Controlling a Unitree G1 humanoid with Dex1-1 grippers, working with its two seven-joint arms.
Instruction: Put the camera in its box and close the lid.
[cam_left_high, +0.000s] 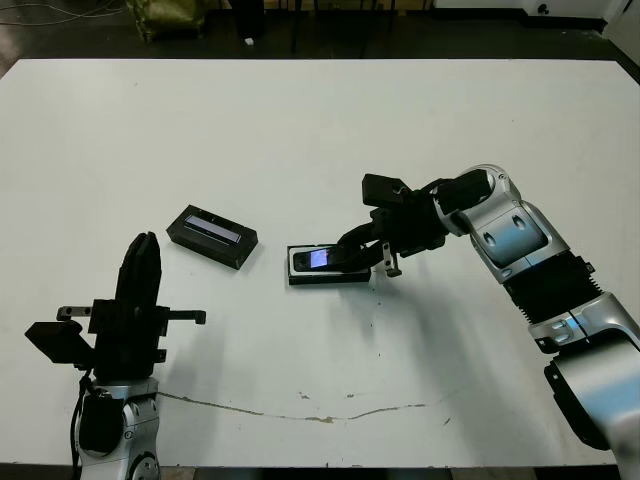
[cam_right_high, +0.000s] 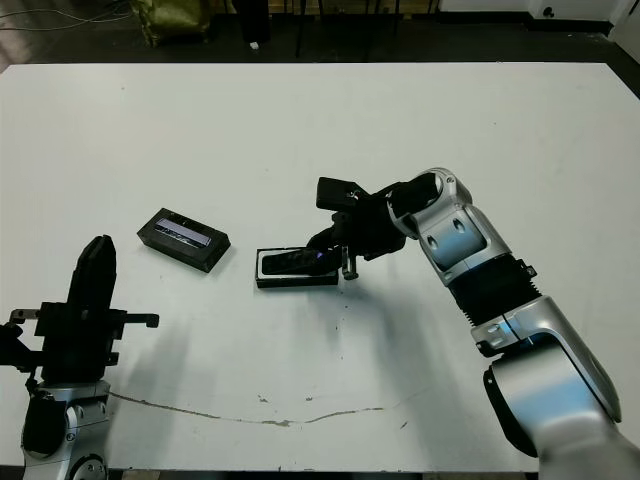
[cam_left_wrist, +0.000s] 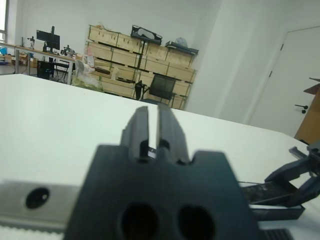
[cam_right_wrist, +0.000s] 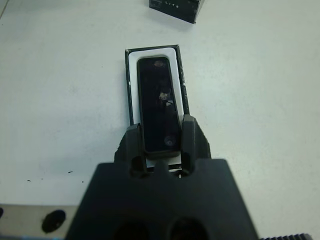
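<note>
The slim black camera (cam_right_wrist: 157, 112) lies lengthwise in the white-lined black box (cam_right_wrist: 131, 80) at the table's middle. Its near end sits between the fingers of my right gripper (cam_right_wrist: 160, 131), which is shut on it. From the head view the camera (cam_left_high: 318, 258) looks slightly tilted, with the end by the right gripper (cam_left_high: 360, 255) higher. The lid (cam_left_high: 212, 236), a black block with a glossy strip, rests on the table left of the box, apart from it. My left gripper (cam_left_high: 140, 250) points forward, nearly level, near the front left edge, shut on nothing and clear of both.
A thin dark scratch line (cam_left_high: 330, 410) runs along the white table (cam_left_high: 320, 130) near its front edge. Beyond the far edge is dark floor. The left wrist view shows shelves (cam_left_wrist: 140, 55) and a chair (cam_left_wrist: 161, 89) beyond the table.
</note>
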